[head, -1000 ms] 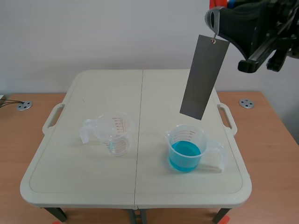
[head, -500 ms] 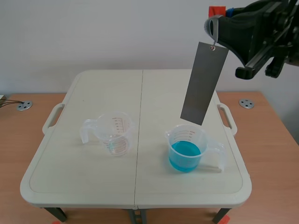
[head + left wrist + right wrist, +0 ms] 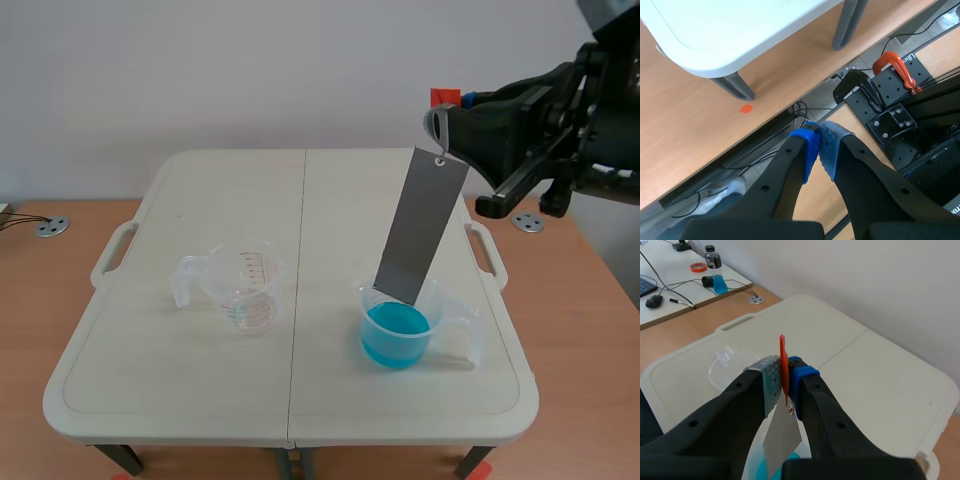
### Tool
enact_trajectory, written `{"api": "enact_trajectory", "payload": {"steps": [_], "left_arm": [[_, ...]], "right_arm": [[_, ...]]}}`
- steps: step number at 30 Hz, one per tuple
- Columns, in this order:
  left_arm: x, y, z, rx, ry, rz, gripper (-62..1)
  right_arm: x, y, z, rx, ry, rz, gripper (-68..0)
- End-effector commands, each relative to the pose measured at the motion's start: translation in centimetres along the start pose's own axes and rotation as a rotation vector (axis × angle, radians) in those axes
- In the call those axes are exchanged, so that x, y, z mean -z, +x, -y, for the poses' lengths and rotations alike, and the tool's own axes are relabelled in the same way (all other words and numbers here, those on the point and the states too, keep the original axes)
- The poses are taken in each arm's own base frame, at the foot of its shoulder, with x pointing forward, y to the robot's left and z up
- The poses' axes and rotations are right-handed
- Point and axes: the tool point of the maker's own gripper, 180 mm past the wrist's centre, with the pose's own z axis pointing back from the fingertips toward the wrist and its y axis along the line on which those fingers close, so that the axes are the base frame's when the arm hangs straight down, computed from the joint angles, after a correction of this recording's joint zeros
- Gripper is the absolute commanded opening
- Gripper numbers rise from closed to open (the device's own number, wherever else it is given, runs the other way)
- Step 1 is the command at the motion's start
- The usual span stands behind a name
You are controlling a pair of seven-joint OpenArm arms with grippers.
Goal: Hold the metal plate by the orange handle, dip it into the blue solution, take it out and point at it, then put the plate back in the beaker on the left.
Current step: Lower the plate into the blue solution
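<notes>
1. Between the jaws of the right gripper (image 3: 785, 375) sits the orange handle (image 3: 783, 360), a thin tab pinched edge-on by the two pads. The jaws stand narrow and clamped on it. That tab is the proper place to hold. It is small, flat and probably a little slick, so I judge the squeeze needs to be firm.
2. Directly beneath the jaws hangs the metal plate (image 3: 415, 225), joined to the handle through a small hole at its upper end. It looks stiff, thin and light, yet long. Hung from one point, it is likely to swing like a pendulum. It slants, with its lower end nearer the table's middle than the jaws are.
3. Further below the jaws, the plate's lower edge is at the mouth of the beaker (image 3: 437, 305) holding the blue solution (image 3: 396, 330). I cannot tell whether it touches the liquid. The clear plastic beaker looks light, so a knock on its rim could tip it.
4. The right arm comes in high from the side, with its fingers pointing across the table (image 3: 200, 380) and the gripper well above the beaker.
5. Ahead of the jaws and off to one side stands the empty beaker (image 3: 243, 285), well apart from the plate.
6. The left gripper (image 3: 819, 145) hangs off the table, aimed at the floor past the table's edge. Its jaws are closed together on nothing.
</notes>
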Motion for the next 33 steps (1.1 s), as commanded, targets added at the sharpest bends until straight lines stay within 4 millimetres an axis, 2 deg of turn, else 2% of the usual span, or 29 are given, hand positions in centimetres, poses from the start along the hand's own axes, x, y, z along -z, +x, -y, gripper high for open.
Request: {"api": "enact_trajectory", "payload": {"steps": [1,26,33], "left_arm": [[0.0,0.4,0.3,-0.009,-0.006,0.017,-59.1],[0.0,0.3,0.3,-0.009,-0.006,0.009,-59.1],[0.0,0.3,0.3,-0.009,-0.006,0.01,-59.1]], "right_arm": [[0.1,0.1,0.0,0.011,-0.001,0.017,-66.5],[2.2,-11.2,-1.7,0.154,-0.005,-0.208,-66.5],[2.2,-13.0,-1.8,0.149,-0.014,-0.244,-66.5]]}}
